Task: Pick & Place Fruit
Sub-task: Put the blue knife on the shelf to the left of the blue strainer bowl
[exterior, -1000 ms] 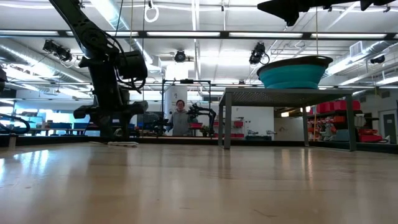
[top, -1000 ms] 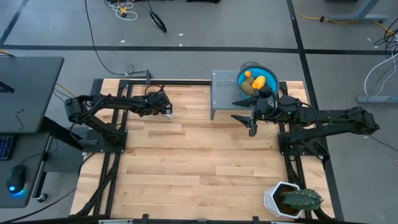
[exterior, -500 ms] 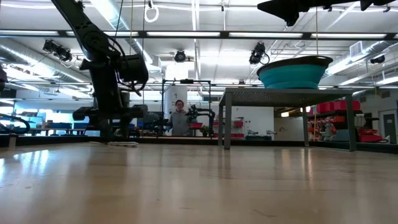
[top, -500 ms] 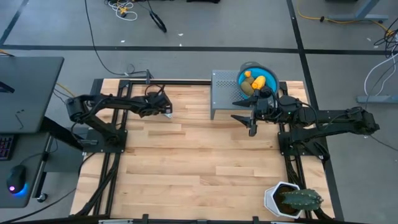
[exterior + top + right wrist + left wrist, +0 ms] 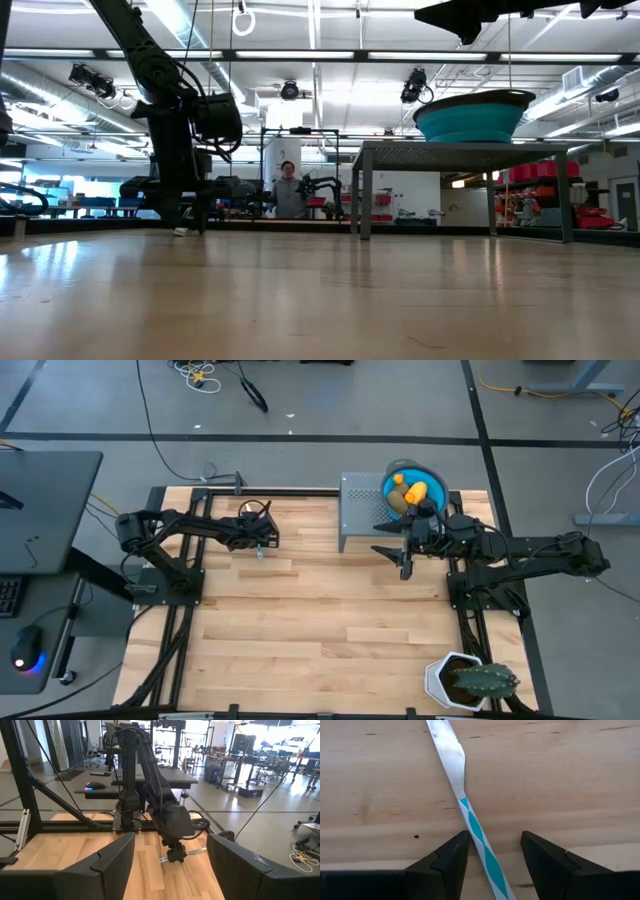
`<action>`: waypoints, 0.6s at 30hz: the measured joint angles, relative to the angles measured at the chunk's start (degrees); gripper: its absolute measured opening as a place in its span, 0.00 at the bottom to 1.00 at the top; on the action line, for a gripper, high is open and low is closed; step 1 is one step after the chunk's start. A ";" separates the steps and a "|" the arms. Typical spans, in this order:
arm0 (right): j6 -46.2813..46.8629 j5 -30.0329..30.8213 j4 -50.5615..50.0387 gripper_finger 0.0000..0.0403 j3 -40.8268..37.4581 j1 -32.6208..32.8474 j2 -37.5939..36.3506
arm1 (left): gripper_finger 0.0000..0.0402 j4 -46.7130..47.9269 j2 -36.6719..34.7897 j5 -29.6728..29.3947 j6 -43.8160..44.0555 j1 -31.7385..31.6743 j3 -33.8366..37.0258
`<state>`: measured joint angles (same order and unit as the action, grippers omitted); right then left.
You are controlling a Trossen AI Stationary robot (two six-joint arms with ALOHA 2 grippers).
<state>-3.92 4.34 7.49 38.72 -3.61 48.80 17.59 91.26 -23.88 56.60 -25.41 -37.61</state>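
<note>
Planter (image 5: 468,680): white pot holding a green cactus-like plant; stands at the near right corner of the table (image 5: 300,620).
Table centre: bare wood planks.
Right gripper (image 5: 404,565): hangs in the air above the table, toward the right edge, just in front of the grey stand. Jaws spread apart, with nothing between them; the right wrist view looks between its two dark fingers (image 5: 107,862) across the table at the left arm.
Left gripper (image 5: 262,547): low over the table near the far left corner, pointing down. Jaws spread; the left wrist view shows one finger (image 5: 451,860) on each side of the knife handle, with a visible gap on both sides.
Knife (image 5: 465,800): lies flat on the wood under the left gripper; silvery serrated blade, handle patterned in teal and white. Handle runs between the jaws; blade points away from them.
Grey stand (image 5: 358,510): small perforated metal platform on legs, at the far edge of the table, right of centre.
Blue bowl (image 5: 412,485): round, sits on top of the grey stand at its right end.
Bowl contents: the fruit (image 5: 418,491), yellow and orange pieces with an olive-brown oval beside them; all inside the rim.
Background: a person (image 5: 290,192) stands in the room beyond the far edge.
</note>
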 joint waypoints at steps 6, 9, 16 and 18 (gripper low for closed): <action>0.00 0.00 0.02 0.64 0.00 0.00 0.00 | 0.48 2.20 0.03 1.02 -0.02 0.68 -0.11; 0.00 0.00 0.02 0.64 0.00 0.01 0.00 | 0.46 2.79 0.09 1.21 -0.24 1.46 -0.11; 0.00 0.00 0.02 0.64 0.00 -0.01 0.00 | 0.38 3.82 0.09 1.79 0.30 3.77 -0.05; 0.00 0.00 0.02 0.64 0.00 0.00 0.00 | 0.36 3.92 0.09 1.74 0.45 4.67 -0.01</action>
<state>-3.92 4.34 7.51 38.72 -3.61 48.80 21.51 91.35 -22.15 57.04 -20.74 -37.62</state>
